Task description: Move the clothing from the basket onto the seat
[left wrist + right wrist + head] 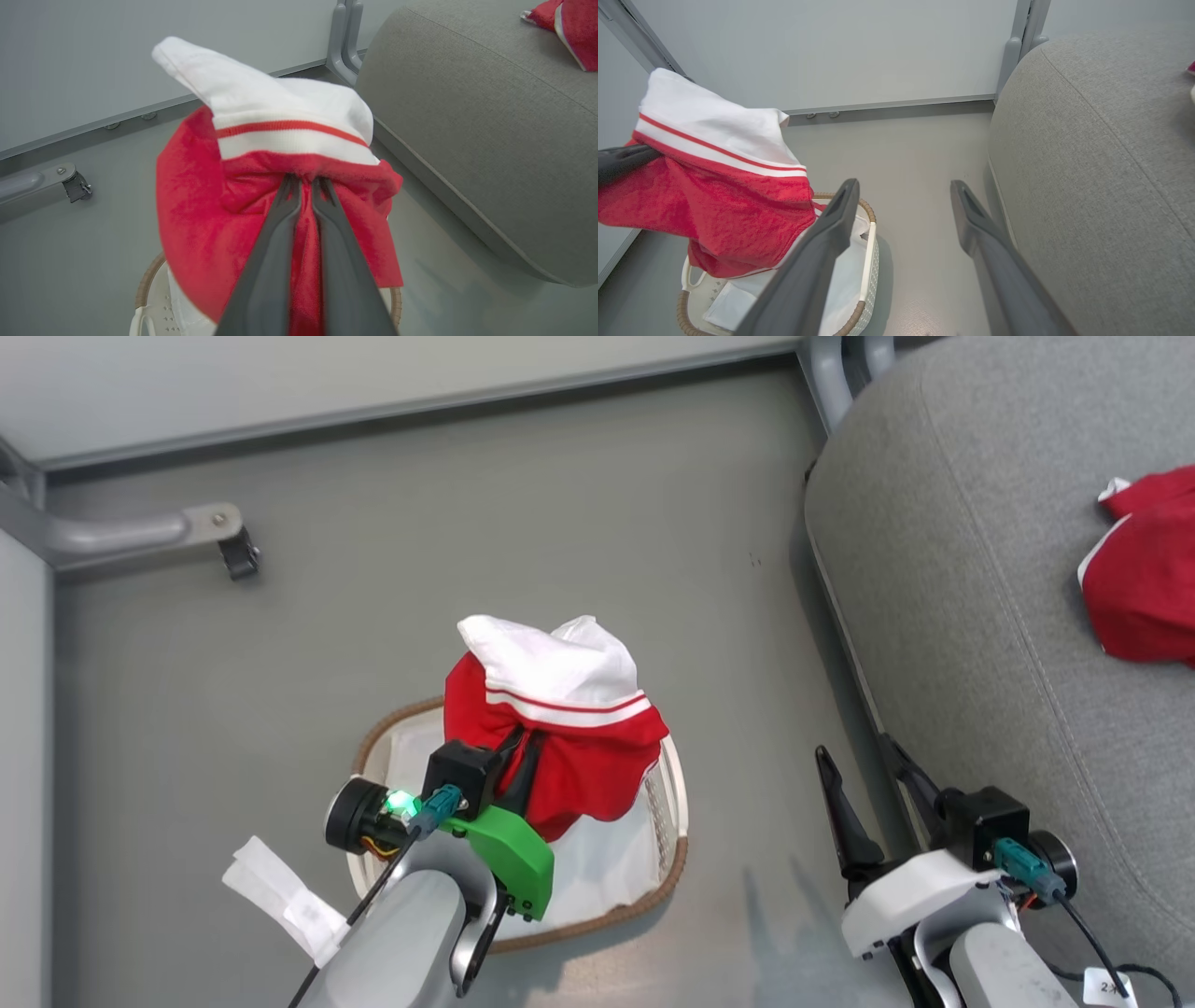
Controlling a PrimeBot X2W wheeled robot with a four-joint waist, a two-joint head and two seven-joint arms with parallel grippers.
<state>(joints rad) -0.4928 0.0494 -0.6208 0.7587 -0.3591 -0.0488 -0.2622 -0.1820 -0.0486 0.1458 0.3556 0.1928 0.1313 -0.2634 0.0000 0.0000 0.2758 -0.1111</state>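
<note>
Two red garments in view. First garment [560, 737] bunched, white striped trim on top, pinched between closed fingers of left gripper [304, 181], hanging directly above basket [674, 821]. Can't tell whether lower hem touches basket rim. Basket on floor [560, 523], white liner [597, 868] inside. Second garment [1144, 579] lies on seat [980, 569], well to right of basket. Right gripper [904, 184] spread wide, holding nothing, between basket and seat edge.
</note>
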